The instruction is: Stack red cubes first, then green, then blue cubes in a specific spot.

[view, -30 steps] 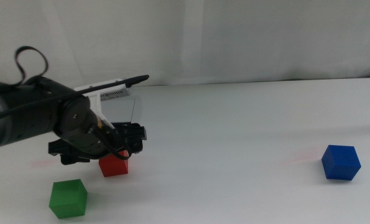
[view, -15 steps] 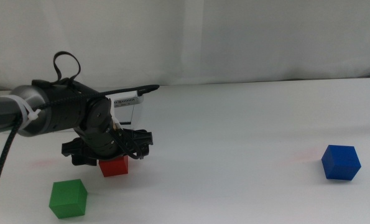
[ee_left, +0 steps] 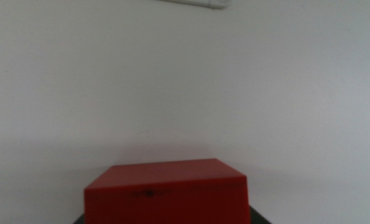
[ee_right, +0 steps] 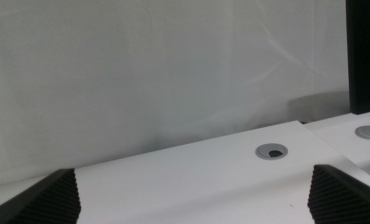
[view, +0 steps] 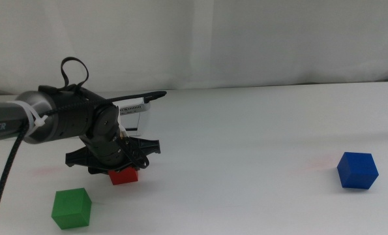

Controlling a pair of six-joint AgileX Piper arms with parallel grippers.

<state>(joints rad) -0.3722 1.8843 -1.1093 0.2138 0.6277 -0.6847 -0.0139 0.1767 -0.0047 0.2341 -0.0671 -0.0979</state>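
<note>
At lower left of the middle view, the left gripper [view: 119,164] sits over the red cube [view: 124,175], clamping it. Green cube [view: 71,208] lies below-left, blue cube [view: 357,170] far right. Right gripper [ee_right: 191,190] gapes wide.

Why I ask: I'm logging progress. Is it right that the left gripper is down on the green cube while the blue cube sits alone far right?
No. The middle view shows the left gripper on the red cube; the green cube sits untouched nearby. The blue cube does sit alone.

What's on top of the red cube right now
The left gripper sits over the red cube, covering its top in the middle view. No other cube is on it; the jaws grip it.
</note>
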